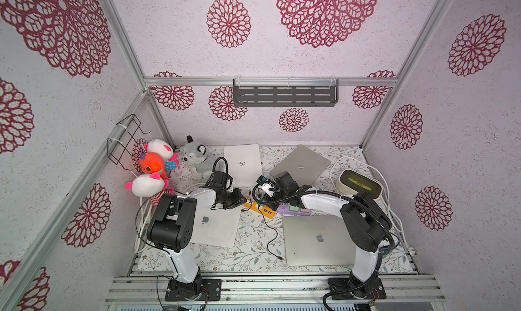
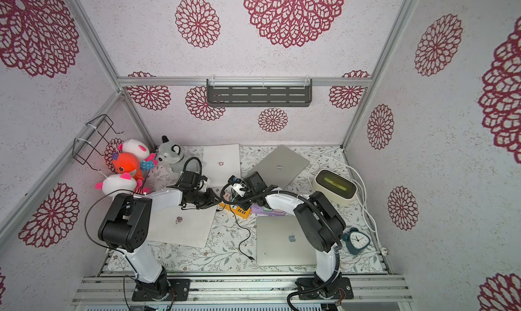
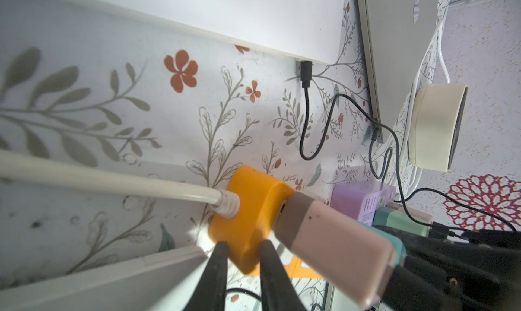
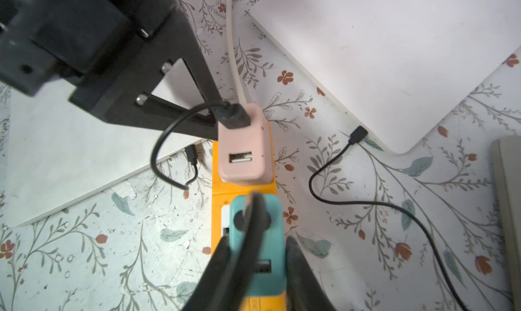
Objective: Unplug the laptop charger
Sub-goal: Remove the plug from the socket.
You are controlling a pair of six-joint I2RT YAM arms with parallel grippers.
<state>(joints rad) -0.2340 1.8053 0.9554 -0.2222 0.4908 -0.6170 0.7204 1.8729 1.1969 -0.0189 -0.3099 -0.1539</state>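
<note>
Floral-papered desk (image 4: pixel 84 253) carries an orange plastic power strip (image 3: pixel 253 211). The left gripper (image 3: pixel 244 243) has jaws closing on its cord end; the right gripper (image 4: pixel 256 239) has jaws grasping the teal square charger (image 4: pixel 270 247) plugged into it.

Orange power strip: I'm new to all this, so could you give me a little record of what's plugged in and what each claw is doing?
Strip: orange power strip, lying flat
Plugged in: pink charger with a black cable; teal charger
Left claw: closing on the strip's end by the pink charger
Right claw: closed on the teal charger's sides
</note>
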